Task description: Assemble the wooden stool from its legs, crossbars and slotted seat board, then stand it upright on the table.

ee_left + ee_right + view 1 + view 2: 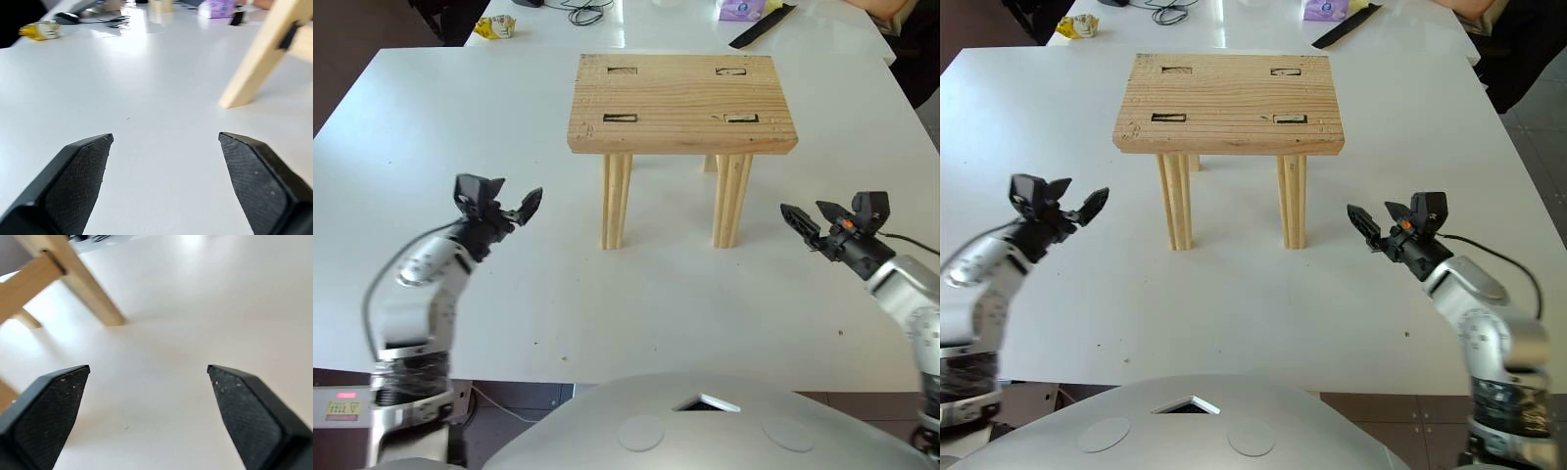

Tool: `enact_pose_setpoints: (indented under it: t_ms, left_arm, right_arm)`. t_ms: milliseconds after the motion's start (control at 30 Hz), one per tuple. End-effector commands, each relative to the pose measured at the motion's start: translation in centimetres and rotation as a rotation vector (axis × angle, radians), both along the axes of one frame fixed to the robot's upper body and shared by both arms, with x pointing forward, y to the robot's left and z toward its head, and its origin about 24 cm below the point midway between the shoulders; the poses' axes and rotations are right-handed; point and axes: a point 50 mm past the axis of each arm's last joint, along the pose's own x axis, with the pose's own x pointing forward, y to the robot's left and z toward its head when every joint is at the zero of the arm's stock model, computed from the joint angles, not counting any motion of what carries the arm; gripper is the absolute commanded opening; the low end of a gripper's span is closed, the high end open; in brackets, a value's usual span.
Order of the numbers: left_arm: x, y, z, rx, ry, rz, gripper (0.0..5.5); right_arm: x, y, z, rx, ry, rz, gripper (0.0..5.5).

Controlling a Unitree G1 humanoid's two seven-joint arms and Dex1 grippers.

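The wooden stool (681, 98) stands upright in the middle of the white table (431, 127), its slotted seat board on top and its legs (616, 201) on the surface. To the stool's left, my left gripper (501, 200) hangs open just above the table with nothing in it. My right gripper (811, 219) is open and holds nothing, on the stool's right. One stool leg (259, 58) shows ahead of the left fingers (78, 181). A leg and a crossbar (34, 281) show beyond the right fingers (249, 416).
A yellow packet (496, 27), black cables (587, 12), a purple box (741, 9) and a black flat object (761, 27) lie on a second table behind. Bare table surface lies on both sides of the stool and in front.
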Motion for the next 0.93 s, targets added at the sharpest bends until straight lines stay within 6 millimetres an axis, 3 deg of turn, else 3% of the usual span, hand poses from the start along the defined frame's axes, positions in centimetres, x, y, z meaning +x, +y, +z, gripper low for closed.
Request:
enact_pose_setpoints:
  t_ms: [33, 333, 533, 933]
  left_arm:
    - [0.6, -0.7, -3.3, 0.063, -0.071, 0.124, 4.00]
    - [2.8, -4.2, -7.3, 0.043, -0.150, 0.137, 4.00]
    - [3.9, -5.0, -7.0, -0.020, -0.241, 0.169, 4.00]
    - [5.7, -6.4, -6.6, -0.059, -0.250, 0.148, 4.00]
  right_arm:
    - [1.4, 1.8, -2.6, -0.104, -0.102, -0.043, 4.44]
    - [6.1, 2.8, -5.1, -0.225, -0.285, -0.192, 4.44]
    - [7.5, 4.1, -5.7, -0.214, -0.328, -0.190, 4.44]
    - [9.0, 6.1, -6.4, -0.237, -0.344, -0.156, 4.44]
